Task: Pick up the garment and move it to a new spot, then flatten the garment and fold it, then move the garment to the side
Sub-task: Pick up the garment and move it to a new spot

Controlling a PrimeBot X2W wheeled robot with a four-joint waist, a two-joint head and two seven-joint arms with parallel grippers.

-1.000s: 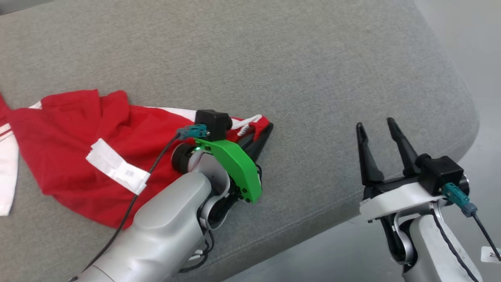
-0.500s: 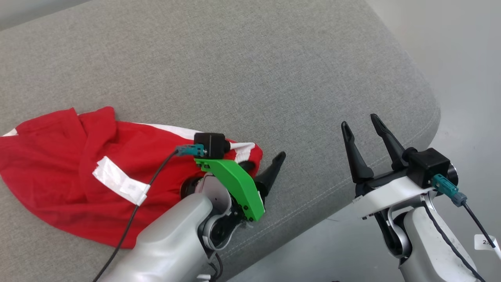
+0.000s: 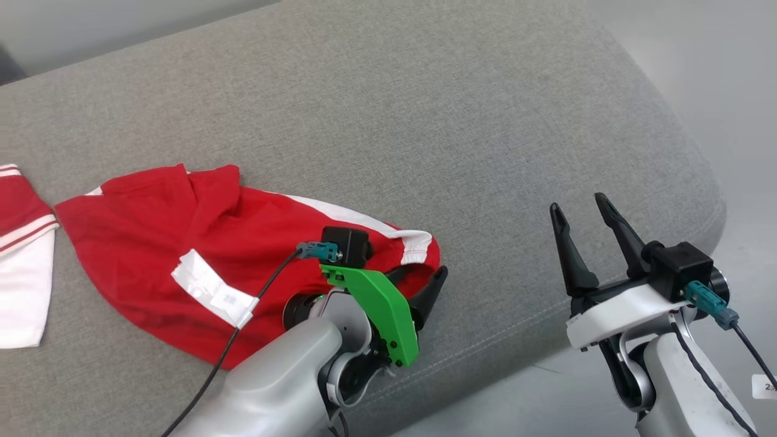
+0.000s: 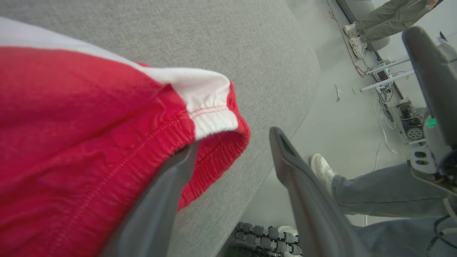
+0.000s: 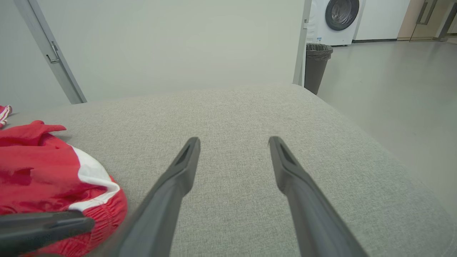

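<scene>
Both the left gripper (image 3: 420, 276) and right gripper (image 3: 578, 203) stand spread, but one left finger (image 4: 157, 200) under the garment (image 3: 182, 243)'s waistband (image 4: 214, 117) could snag and drag it.

Soft, even overhead light fills all three views, bright and free of glare; the red garment (image 3: 182, 243) throws only a thin, faint shadow on the grey cushion (image 3: 425, 121) along its edge toward 6 o'clock in the head view. In the wrist views the fingers (image 4: 310, 200) of the left gripper (image 4: 234, 139) and those of the right gripper (image 5: 234, 139) blur toward 6 o'clock, close to the lens, while the cushion weave beyond them is crisp. Wide-angle distortion tilts the door frame (image 5: 50, 53) at 10 o'clock in the right wrist view, and the floor (image 5: 392, 89) at 2 o'clock carries a faint sheen.
</scene>
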